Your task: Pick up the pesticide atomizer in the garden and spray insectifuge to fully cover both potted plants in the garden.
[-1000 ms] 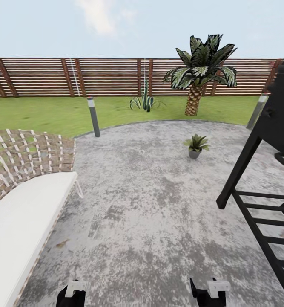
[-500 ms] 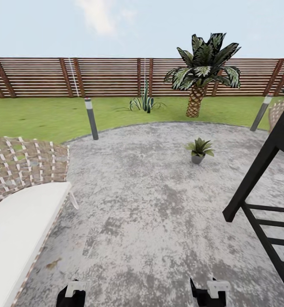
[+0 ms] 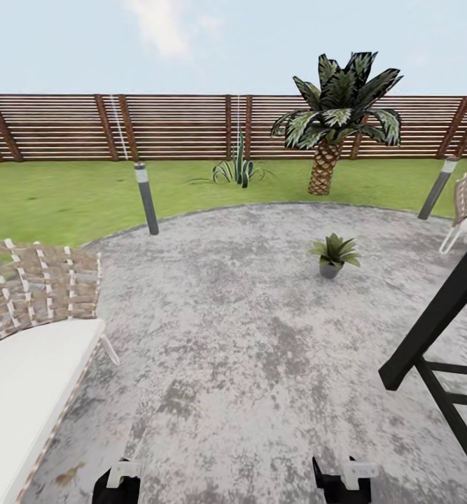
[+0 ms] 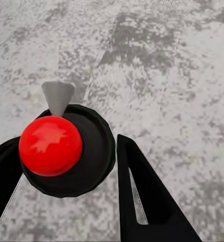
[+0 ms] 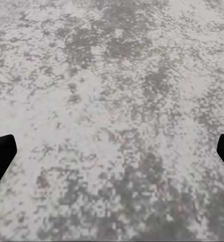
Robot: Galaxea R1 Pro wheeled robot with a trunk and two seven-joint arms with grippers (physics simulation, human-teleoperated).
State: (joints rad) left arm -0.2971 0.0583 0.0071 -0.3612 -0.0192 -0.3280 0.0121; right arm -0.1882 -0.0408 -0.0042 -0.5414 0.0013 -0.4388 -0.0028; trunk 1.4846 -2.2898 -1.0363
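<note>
Both claws low over the grey patio [image 3: 261, 350], cut off at the head view's bottom edge.

Left gripper [image 4: 66, 166] has fingers spread, a black knob with a red ball [image 4: 50, 145] between them; right gripper [image 5: 112, 151] fingers stand wide apart over bare paving. One potted plant [image 3: 335, 253], olive pointed leaves in a small grey pot, sits at 1 o'clock before the palm [image 3: 338, 112]. A black frame [image 3: 443, 364] is cropped at 3 o'clock. No writing legible.
</note>
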